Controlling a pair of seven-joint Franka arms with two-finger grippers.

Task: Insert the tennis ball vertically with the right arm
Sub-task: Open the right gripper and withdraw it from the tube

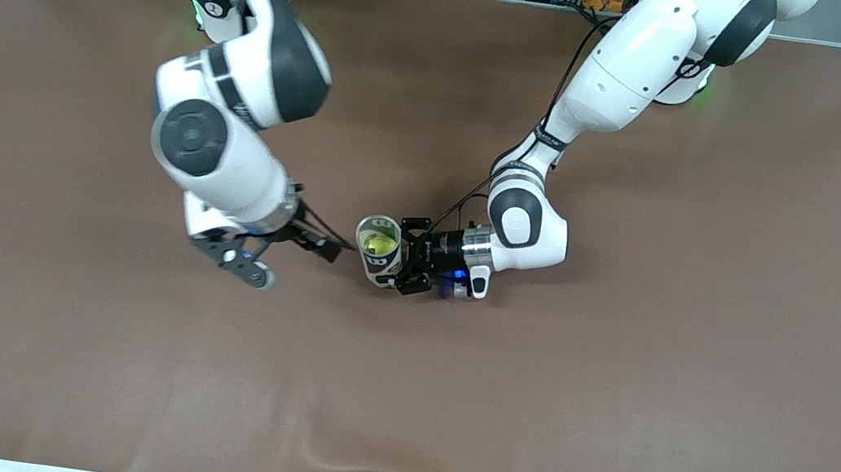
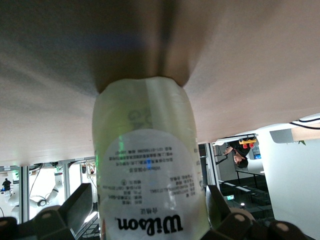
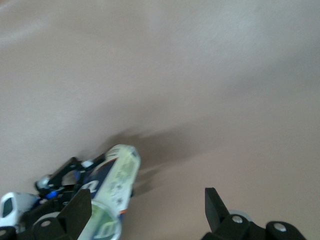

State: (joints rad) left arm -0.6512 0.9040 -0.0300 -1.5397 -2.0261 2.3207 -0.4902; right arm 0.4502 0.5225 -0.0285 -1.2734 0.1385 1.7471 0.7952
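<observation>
Looking down from the front camera, I see the tennis ball [image 1: 376,244] already sitting inside the clear can [image 1: 379,250], which stands upright on the brown table [image 1: 612,395] near its middle. My left gripper [image 1: 403,257] is level with the can, its fingers spread to either side of it and not squeezing. My right gripper [image 1: 278,253] hangs over the table just beside the can, toward the right arm's end, with its fingers apart and nothing between them. The left wrist camera adds what the front one misses: the can [image 2: 145,185] fills the view, a white label printed "Wilson" facing me, the fingertips [image 2: 80,205] standing clear of its sides. The right wrist camera shows the can [image 3: 112,192] from the side with the left gripper [image 3: 60,182] about it. A brown cloth covers the table, rippled along the near edge. Metal framing and cables line the edge by the arm bases.
</observation>
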